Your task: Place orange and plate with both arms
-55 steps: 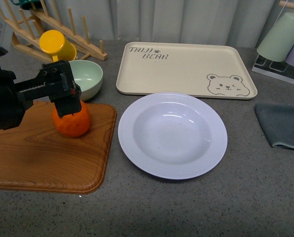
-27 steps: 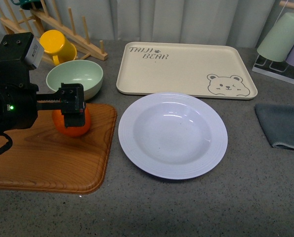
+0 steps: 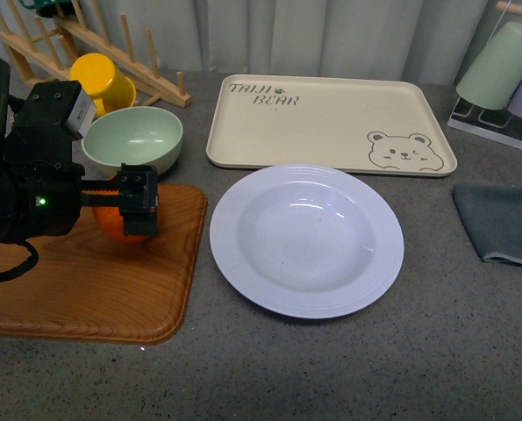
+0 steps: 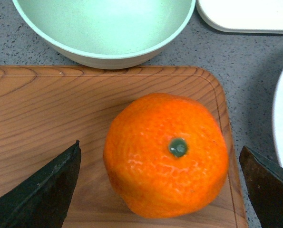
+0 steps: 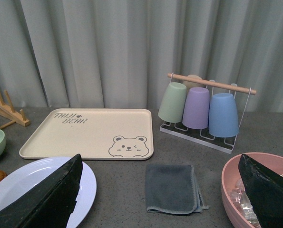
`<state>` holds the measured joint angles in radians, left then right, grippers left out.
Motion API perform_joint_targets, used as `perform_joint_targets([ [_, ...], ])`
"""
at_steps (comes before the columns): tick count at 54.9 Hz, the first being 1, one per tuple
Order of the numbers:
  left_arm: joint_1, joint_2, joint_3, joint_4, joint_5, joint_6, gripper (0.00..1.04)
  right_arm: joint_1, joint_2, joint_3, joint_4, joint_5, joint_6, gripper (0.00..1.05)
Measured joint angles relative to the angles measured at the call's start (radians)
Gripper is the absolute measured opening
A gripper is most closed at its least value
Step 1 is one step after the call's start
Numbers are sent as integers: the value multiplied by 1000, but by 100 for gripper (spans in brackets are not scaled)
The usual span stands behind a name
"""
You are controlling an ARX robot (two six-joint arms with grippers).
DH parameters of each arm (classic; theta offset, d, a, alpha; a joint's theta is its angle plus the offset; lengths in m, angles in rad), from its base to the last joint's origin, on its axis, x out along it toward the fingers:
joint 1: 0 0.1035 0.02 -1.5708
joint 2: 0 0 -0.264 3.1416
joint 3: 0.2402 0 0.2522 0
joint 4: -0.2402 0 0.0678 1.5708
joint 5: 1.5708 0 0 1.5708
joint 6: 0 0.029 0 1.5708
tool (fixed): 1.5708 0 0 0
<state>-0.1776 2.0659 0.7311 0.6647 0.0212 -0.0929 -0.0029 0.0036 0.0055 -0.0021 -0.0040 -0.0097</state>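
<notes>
1. Nearest the robot, a wooden cutting board (image 3: 85,289) lies on the grey speckled counter (image 3: 331,368), on the left side.

2. The orange (image 4: 165,154) sits on the far right corner of this board, with its green stem spot facing up. It is close to the board's right edge.

3. The left gripper (image 3: 136,206) is lowered around the orange. In the left wrist view, one dark finger stands on each side of the fruit. Bare wood shows between each finger and the skin, so the jaws are spread and grip nothing. A green indicator light glows on the arm body.

4. The plate (image 3: 375,281) rests on the counter just beside the board's right edge. It is upright and holds nothing.

5. A folded grey cloth (image 3: 502,224) lies well to the right of the plate.

6. The right gripper (image 5: 159,161) does not show in the front view. Its own camera shows both fingers wide apart with nothing between them. It is raised and points level ahead, with a pink basin (image 5: 231,199) off to its right, whose contents cannot be made out.

7. Behind the board stands a mint green bowl (image 3: 133,136).

8. Behind the plate lies a beige tray (image 3: 331,123). It carries a bear face and two printed words. The second reads "BEAR"; the first begins "TA" and is not fully legible.

9. Farthest back are a yellow cup (image 3: 103,79) on a wooden dish rack (image 3: 85,44), a wire stand with inverted green (image 5: 173,102), purple (image 5: 196,107) and blue (image 5: 223,114) cups, and a grey curtain (image 5: 108,47).
</notes>
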Motion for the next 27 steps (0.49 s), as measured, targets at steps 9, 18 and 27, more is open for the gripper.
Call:
perform_joint_targets([
  [9,11,36,23,0,-17,0,86,0,0,0,0,0,0,96],
  [18,15,39,26,-3,-12,-3,69,0,0,0,0,0,0,96],
  [27,8,24,24,-11,5,-9,67,0,0,0,0,0,0,96],
])
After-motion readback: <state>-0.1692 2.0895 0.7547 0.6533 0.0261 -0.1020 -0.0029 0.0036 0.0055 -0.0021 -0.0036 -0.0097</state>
